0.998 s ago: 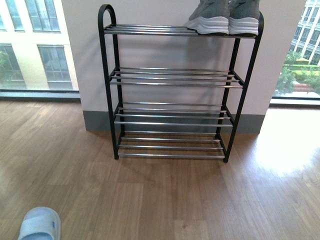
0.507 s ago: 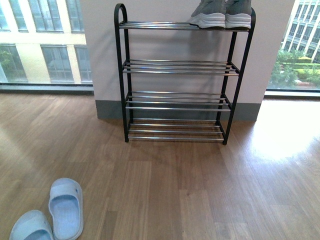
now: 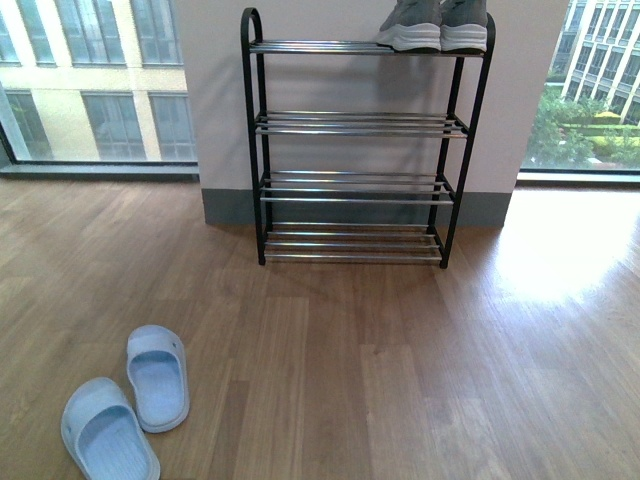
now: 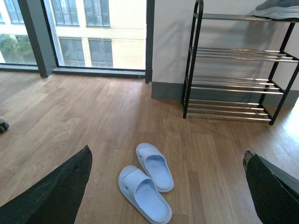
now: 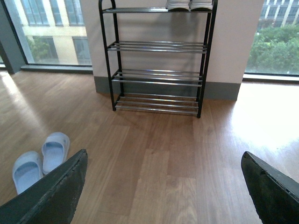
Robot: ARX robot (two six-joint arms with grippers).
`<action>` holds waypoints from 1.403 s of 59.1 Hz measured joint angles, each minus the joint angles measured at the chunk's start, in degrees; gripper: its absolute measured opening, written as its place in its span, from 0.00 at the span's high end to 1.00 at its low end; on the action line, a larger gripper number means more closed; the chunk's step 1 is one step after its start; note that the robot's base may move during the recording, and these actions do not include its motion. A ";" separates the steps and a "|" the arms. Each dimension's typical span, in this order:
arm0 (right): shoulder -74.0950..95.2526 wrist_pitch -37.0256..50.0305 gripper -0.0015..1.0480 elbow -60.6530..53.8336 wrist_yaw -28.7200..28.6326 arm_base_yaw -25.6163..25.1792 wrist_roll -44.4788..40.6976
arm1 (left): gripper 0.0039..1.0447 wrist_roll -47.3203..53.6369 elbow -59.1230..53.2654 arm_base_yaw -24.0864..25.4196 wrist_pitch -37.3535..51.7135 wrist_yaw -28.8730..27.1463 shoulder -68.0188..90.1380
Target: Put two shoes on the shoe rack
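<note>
- Currently, we observe the rack (image 3: 350,122) standing upright on the wood floor (image 3: 400,380), its back close to a pale wall (image 3: 330,85) between two windows.
- The rack has four tiers of thin metal bars in a black frame.
- The sneakers (image 3: 432,25) sit side by side at the right end of the top tier, and the upper edge of the front view cuts off their tops.
- The three lower tiers carry no shoes.
- The sandals (image 3: 157,380) lie on the floor to the front-left of the rack and well apart from it. They are just beside each other, soles down, with the strap ends pointing away from us.
- Left end effector (image 4: 167,151): released. Its two dark fingers (image 4: 60,191) are spread wide above the floor, and the sandals (image 4: 154,165) lie ahead of them without contact.
- Right end effector (image 5: 164,154): released. Its fingers (image 5: 56,191) are spread wide above bare floor, facing the rack (image 5: 159,46).
</note>
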 joint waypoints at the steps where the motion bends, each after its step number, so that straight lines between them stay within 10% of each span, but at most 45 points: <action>1: 0.00 0.00 0.09 0.00 0.00 0.00 0.00 | 0.09 0.00 0.00 0.00 0.00 0.00 0.00; 83: 0.00 0.00 0.09 0.00 -0.17 0.00 0.00 | 0.09 0.00 0.00 0.02 0.00 -0.11 0.00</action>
